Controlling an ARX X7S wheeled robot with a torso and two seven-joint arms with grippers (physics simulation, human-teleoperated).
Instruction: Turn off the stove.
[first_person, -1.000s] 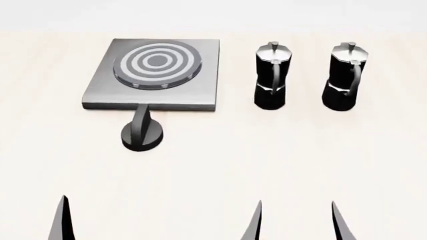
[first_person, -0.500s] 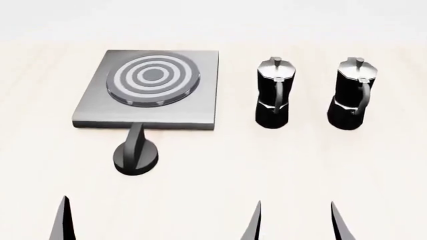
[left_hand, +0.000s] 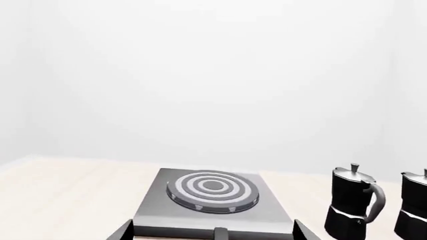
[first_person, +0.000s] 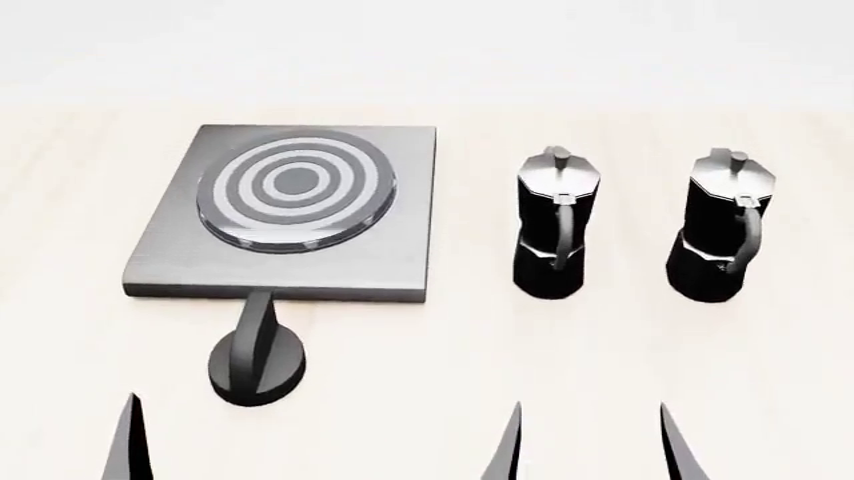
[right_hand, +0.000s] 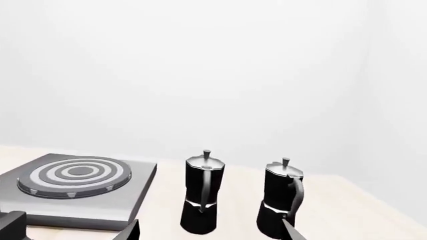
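The stove is a flat grey metal plate on the pale wooden table, with a round burner of light and dark rings. Its black ridged knob stands just in front of the plate's front edge, its grip bar pointing at the plate. My left gripper is open, well short of the knob, which lies straight ahead between the fingertips. One left fingertip shows in the head view. My right gripper is open and empty, in front of the two moka pots.
Two black-and-silver moka pots stand upright to the right of the stove, handles toward me. In the right wrist view the nearer pot is straight ahead. A white wall rises behind the table.
In the head view the stove, knob and pots have slid down the frame and grown larger. Both grippers keep their places in the frame, still open.
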